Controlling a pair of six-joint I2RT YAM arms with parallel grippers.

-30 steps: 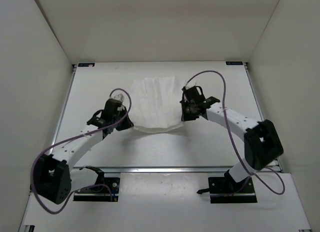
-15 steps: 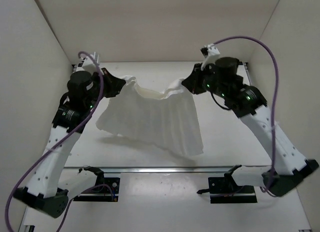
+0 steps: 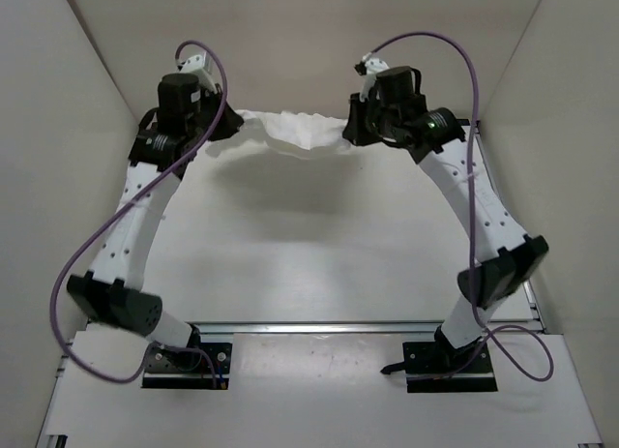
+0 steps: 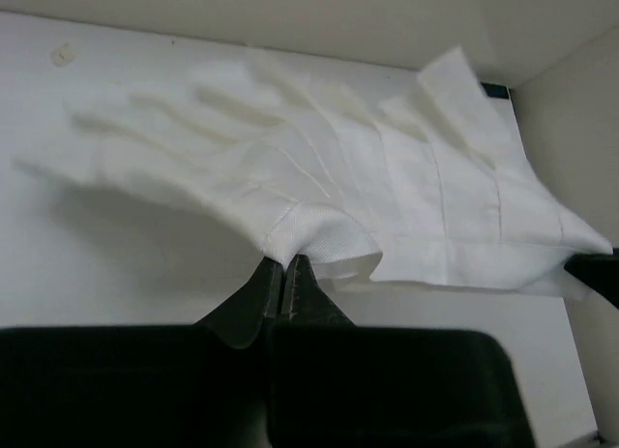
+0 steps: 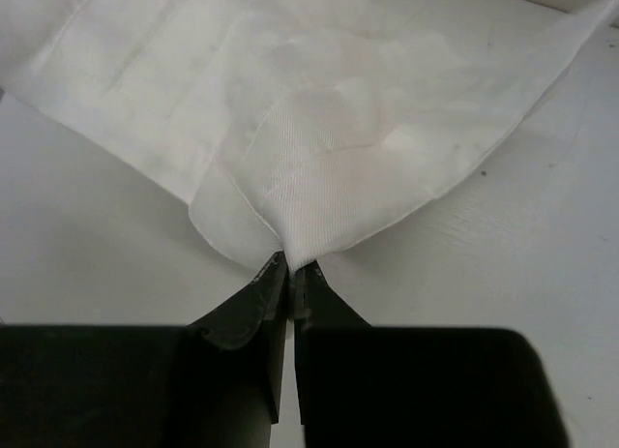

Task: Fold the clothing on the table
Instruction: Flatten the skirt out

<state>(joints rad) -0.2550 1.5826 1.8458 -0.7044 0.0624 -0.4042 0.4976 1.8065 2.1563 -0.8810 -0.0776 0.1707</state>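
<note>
The left end effector [image 4: 283, 272] and right end effector [image 5: 290, 272] are each pinching the clothing [image 3: 295, 131] by an edge, suspending it spread above the table [image 3: 309, 264], probably for laying it flat.

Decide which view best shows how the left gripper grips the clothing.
Left wrist: the left gripper pinches the clothing close up, jaws shut. Top external shows that grip small, distant; right wrist misses it.

A: What is the left gripper [image 4: 283, 274] holding?
B: Its dark jaws pinch together on a hemmed corner of the white clothing [image 4: 319, 177].
A: And the cloth?
B: It fans outward, creased, casting a shadow on the white table [image 4: 116, 264].
</note>
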